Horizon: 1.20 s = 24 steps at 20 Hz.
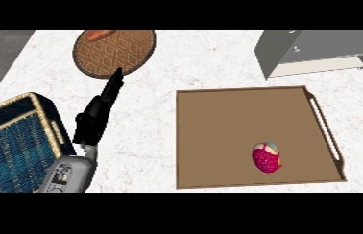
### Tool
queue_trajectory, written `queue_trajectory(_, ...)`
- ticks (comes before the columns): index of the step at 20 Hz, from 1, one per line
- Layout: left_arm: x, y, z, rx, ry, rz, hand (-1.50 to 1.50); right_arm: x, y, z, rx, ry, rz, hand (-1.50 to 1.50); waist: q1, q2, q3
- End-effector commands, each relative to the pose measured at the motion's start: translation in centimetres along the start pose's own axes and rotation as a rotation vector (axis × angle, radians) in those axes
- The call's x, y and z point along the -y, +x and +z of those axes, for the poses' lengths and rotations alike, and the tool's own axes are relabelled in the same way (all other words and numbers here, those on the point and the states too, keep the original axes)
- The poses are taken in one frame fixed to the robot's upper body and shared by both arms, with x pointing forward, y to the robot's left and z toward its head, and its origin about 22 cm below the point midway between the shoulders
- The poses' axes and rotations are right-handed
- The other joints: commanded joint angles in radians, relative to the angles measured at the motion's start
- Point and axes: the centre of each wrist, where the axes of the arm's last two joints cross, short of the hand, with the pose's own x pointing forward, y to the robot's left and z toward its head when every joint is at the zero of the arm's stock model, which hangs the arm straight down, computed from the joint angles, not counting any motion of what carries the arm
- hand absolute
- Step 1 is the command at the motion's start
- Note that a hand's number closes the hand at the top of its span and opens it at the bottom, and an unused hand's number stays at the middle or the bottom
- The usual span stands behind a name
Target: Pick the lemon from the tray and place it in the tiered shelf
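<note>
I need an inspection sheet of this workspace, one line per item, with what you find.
Surface: pale marble-patterned counter.
Job's things: brown tray holds a red patterned egg-shaped object, not lemon-coloured; grey shelf at upper right.
Clutter: round woven plate with an orange item; blue woven basket at left.
Hands: left hand open, fingers straight, resting; right hand not seen.
Cables: nothing seen.
Surroundings: grey strip at upper left.

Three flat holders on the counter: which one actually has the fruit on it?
The brown tray at right, with handles: the pink-red fruit lies near its lower right. The woven blue mat holds nothing visible; the round plate carries only something orange at its top edge.
</note>
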Motion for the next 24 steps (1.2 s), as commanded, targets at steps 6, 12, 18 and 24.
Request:
queue_trajectory(6, -0.7, -0.8, -0.2, -0.029, -0.009, 0.023, 0.0, -0.9, -4.7, -0.2, -0.011, -0.016, -0.033, 1.5, 0.005, 0.008, -0.006)
queue_trajectory(12, -0.4, -0.4, -1.3, -0.022, 0.012, 0.019, 0.0, -0.1, -6.9, 0.0, -0.175, -0.115, 0.256, -1.5, -0.003, 0.009, -0.007)
queue_trajectory(18, -0.5, -1.8, 0.8, -0.063, 0.004, 0.043, 0.0, 2.0, -6.7, -0.9, -0.225, -0.123, 0.108, -1.5, -0.013, -0.001, -0.006)
queue_trajectory(24, 1.9, 0.1, -0.8, -0.03, 0.008, 0.022, 0.0, 2.9, -5.6, -2.2, -0.21, -0.088, -0.051, -1.5, -0.009, 0.004, -0.006)
